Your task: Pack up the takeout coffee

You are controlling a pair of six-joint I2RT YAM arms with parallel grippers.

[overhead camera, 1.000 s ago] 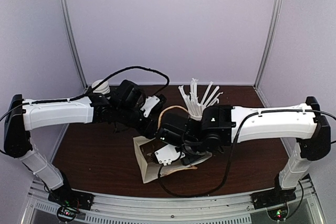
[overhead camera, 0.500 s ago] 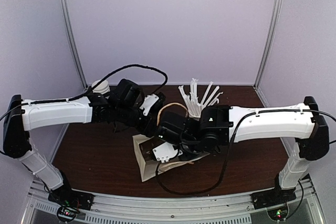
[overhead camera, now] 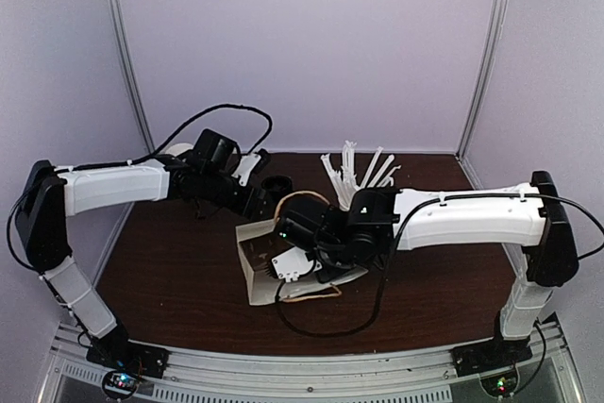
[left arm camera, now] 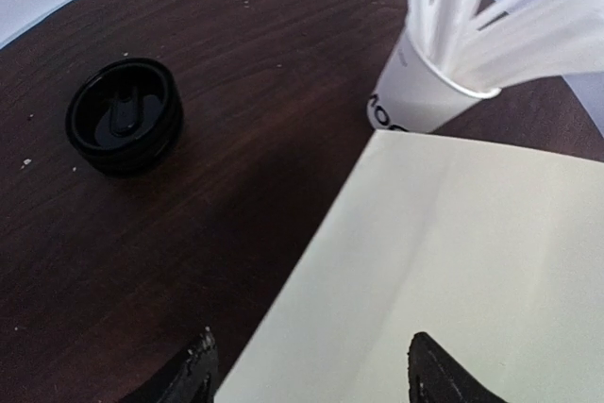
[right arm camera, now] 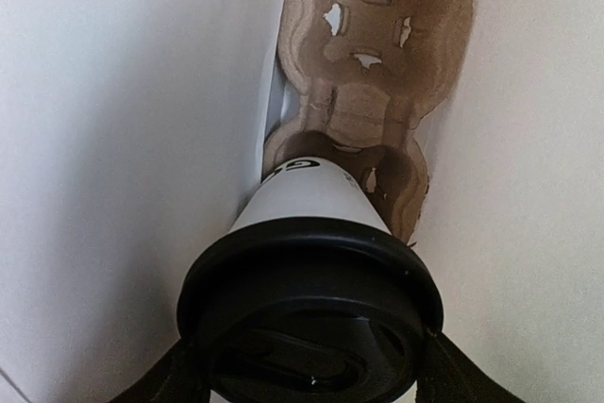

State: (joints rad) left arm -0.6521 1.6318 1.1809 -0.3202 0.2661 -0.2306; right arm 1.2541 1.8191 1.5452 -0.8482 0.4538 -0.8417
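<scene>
Takeout coffee point(right arm camera: 307, 205): between the right pincer's point(right arm camera: 311, 370) fingers, lid nearest the camera; we cannot tell if its base touches the cardboard carrier point(right arm camera: 368, 73) beyond.
Right pincer: fairly wide, apparently clamped on the lid; fingertips cut off.
Paper bag point(right arm camera: 113, 139): walls flank this pincer; the carrier lies at its bottom.
Left pincer point(left arm camera: 311, 375): jaws wide, gripping nothing we can see, bag panel between them.
Loose black lid point(left arm camera: 124, 117): ahead-left of it.
Straw cup point(left arm camera: 415, 96): ahead-right, lettering partly hidden.

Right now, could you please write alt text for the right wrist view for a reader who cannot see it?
The right gripper holds the takeout coffee, a white cup with a black dome lid, down inside a pale paper bag. The cup's base is at the near pocket of a brown cardboard carrier.
</scene>
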